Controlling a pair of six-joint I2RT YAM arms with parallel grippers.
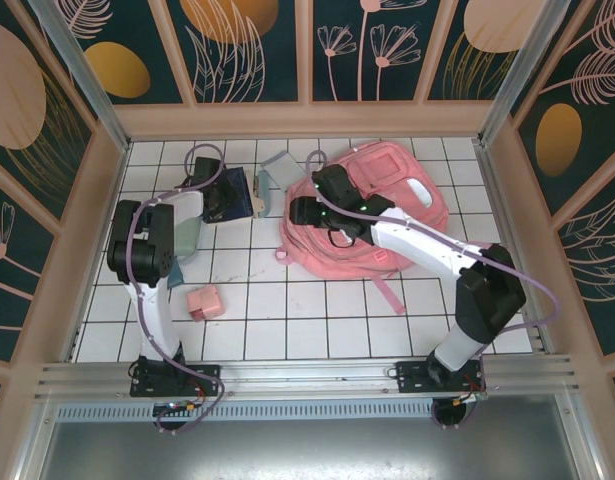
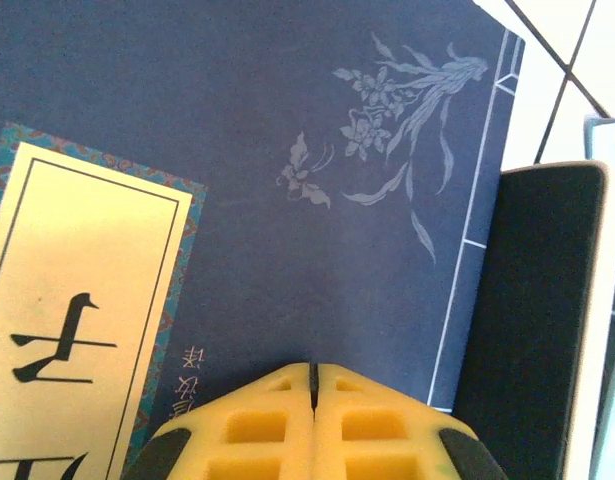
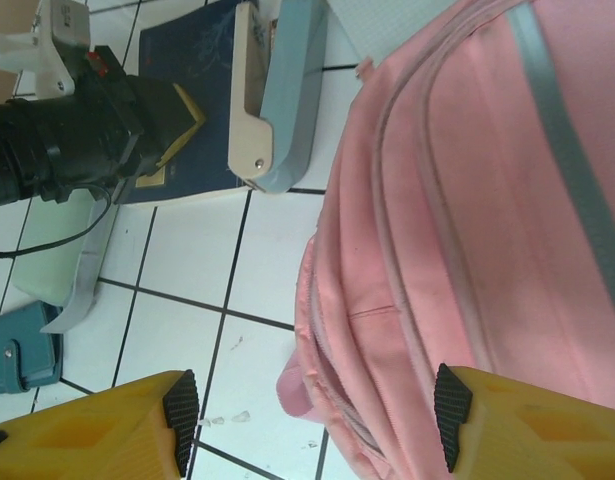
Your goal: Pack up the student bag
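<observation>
the student bag (image 1: 387, 195) lies flat on the white tiled surface (image 1: 317, 310), toward the far right, front face up; in the top view its long axis runs slantwise from near-left to far-right, and a pink strap trails off its near side; whether any zip is open i cannot tell.

the right gripper (image 3: 317, 425) hovers at the bag's left edge with its jaws wide and holding nothing; one yellow finger is over bare tile and the other over pink fabric, so the bag's seamed edge sits between them, closer to the fabric-side finger.

the left gripper (image 2: 312, 378) is low over a navy book (image 2: 317, 180) with a gold label (image 2: 77, 330); its jaws are closed tip to tip with nothing seen between them; whether the tips touch the cover i cannot tell.

a blue-grey case (image 3: 287, 90) lies between book and bag, near both; a small pink box (image 1: 205, 302) sits well apart on the near side; a teal pouch (image 1: 187, 240) lies under the left arm.

the right arm is plainly the nearer to the bag; i judge its next move to be a short shift onto that edge and a pinch to lift or open it; the book lies to the bag's left, so the left arm would have to carry it rightward past the case.
</observation>
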